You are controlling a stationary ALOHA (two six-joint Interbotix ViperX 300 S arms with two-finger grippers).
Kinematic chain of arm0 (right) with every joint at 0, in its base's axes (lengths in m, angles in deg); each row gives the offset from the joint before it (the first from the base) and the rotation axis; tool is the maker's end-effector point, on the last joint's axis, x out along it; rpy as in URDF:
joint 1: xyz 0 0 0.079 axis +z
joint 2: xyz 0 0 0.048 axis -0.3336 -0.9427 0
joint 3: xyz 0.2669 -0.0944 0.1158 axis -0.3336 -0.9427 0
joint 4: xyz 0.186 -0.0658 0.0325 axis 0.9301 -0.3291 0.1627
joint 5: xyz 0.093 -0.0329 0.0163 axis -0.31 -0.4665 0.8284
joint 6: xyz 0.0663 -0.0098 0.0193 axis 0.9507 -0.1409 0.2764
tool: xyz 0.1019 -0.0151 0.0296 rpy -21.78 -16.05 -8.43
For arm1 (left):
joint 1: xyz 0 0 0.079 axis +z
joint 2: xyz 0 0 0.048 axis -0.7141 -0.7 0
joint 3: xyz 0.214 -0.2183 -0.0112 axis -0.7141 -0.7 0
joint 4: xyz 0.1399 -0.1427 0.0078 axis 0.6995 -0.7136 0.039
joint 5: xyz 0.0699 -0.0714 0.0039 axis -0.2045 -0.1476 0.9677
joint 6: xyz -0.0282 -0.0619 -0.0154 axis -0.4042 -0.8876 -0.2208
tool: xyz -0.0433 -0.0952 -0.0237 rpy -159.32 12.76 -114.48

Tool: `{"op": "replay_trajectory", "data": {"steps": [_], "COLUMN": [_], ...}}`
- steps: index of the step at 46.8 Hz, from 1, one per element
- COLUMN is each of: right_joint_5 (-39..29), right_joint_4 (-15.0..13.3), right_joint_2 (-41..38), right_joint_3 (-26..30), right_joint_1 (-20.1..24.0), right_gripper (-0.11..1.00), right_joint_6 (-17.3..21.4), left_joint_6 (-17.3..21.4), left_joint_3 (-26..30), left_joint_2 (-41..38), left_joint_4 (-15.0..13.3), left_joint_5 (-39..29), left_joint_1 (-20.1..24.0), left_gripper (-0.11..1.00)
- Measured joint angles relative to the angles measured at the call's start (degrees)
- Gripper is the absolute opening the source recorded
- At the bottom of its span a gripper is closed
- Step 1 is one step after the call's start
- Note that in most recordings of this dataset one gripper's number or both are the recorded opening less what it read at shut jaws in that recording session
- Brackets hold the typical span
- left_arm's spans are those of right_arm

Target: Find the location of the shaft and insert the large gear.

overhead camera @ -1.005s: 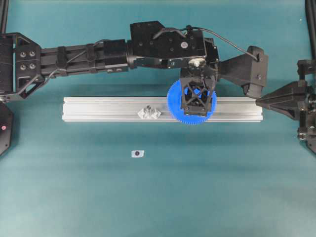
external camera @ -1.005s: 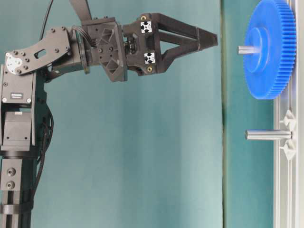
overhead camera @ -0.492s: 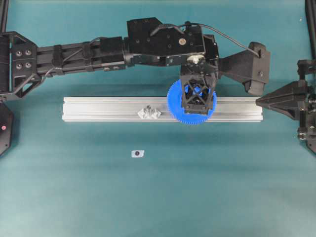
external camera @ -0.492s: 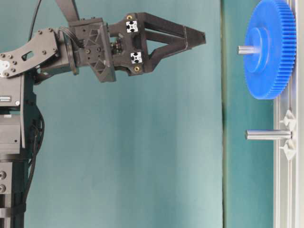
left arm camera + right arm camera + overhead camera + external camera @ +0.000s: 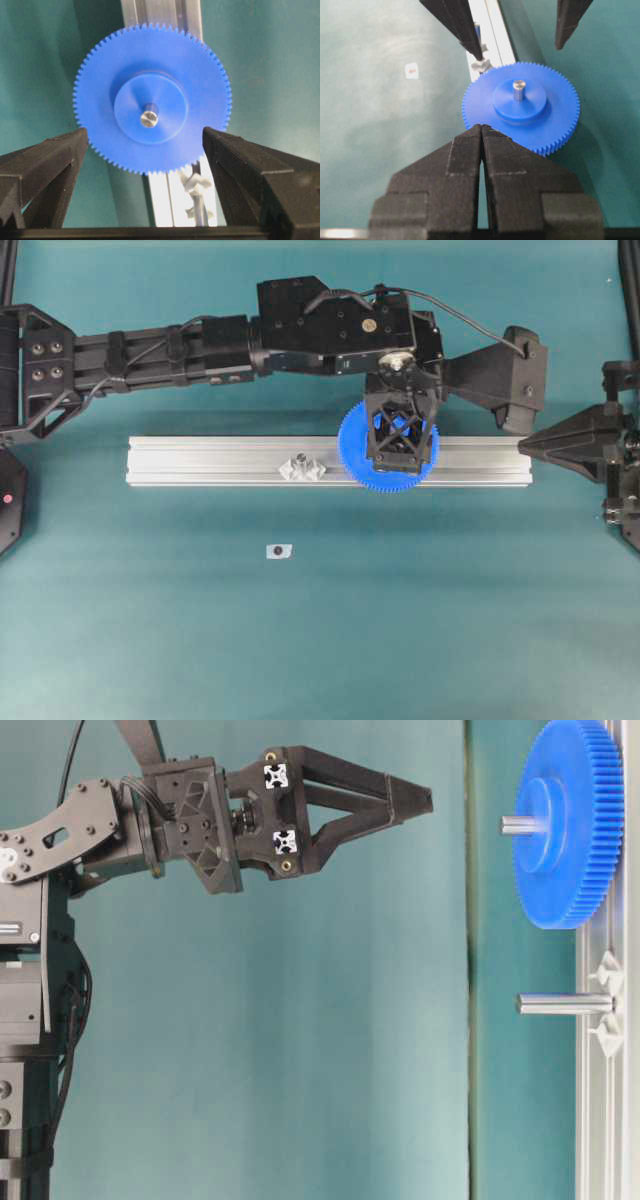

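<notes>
Left pincer (image 5: 145, 150) spread wide above seated gear (image 5: 151, 97): snagging teeth on withdrawal could lift it off pin (image 5: 148, 119).

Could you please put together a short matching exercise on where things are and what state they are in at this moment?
Things:
1. blue gear
2. left claw
3. right claw
4. bare metal pin

States:
A. shut, tips pressed together
B. seated on a pin on the rail, the pin's tip poking through its hub
C. open, fingers clear of the gear on either side
D. standing on the rail between two clear pieces, nothing on it

Pairs: 1-B, 2-C, 3-A, 4-D
</notes>
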Motion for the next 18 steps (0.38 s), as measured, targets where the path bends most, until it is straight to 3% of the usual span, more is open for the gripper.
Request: {"op": "replay_trajectory", "data": {"steps": [18], "right_joint_5": [0.0], "right_joint_4": [0.0], "right_joint_2": [0.0], "right_joint_3": [0.0], "right_joint_1": [0.0], "right_gripper": [0.01], "right_joint_6": [0.0], "left_joint_6": [-0.1], "left_joint_3": [-0.1], "left_joint_2": [0.9], "left_joint_4": [-0.1], "left_joint_5": [-0.4], "left_joint_1": [0.0], "left_gripper": [0.92]}}
